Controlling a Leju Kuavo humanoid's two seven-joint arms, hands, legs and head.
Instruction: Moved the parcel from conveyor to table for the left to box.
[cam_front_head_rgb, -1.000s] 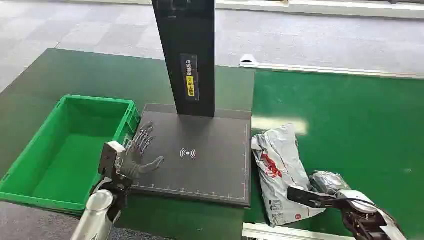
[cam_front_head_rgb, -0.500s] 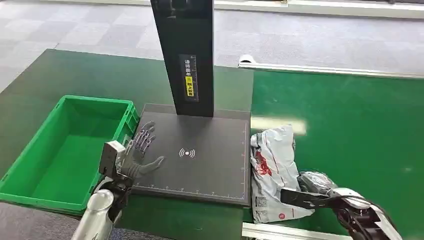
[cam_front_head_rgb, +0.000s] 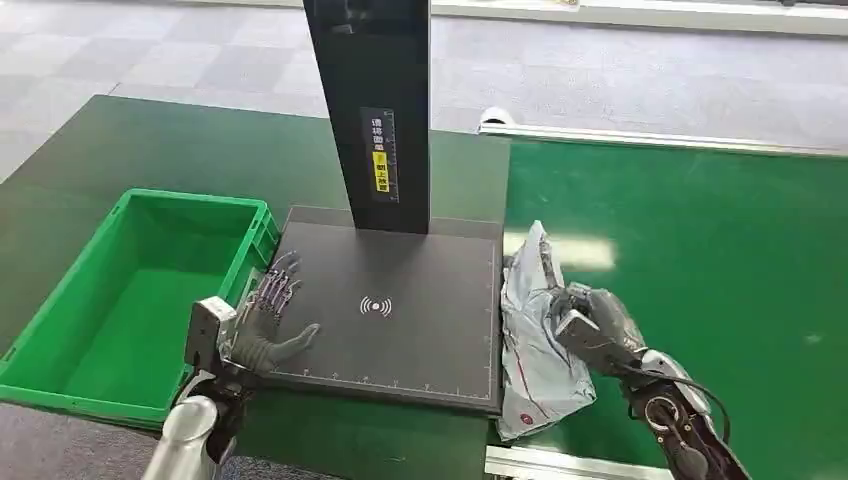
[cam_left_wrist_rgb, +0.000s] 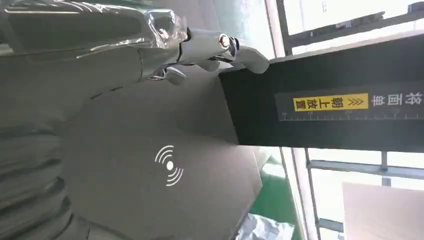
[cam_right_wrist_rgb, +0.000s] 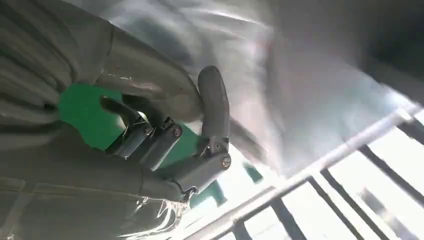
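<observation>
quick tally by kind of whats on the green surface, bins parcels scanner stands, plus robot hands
green bin: 1
grey parcel: 1
black scanner stand: 1
robot hands: 2, the left robot hand resting open on the stand's plate, the right robot hand gripping the parcel
total: 5

Grey-white parcel (cam_front_head_rgb: 538, 340) with red print, green conveyor (cam_front_head_rgb: 700, 250), green bin (cam_front_head_rgb: 60, 330).
</observation>
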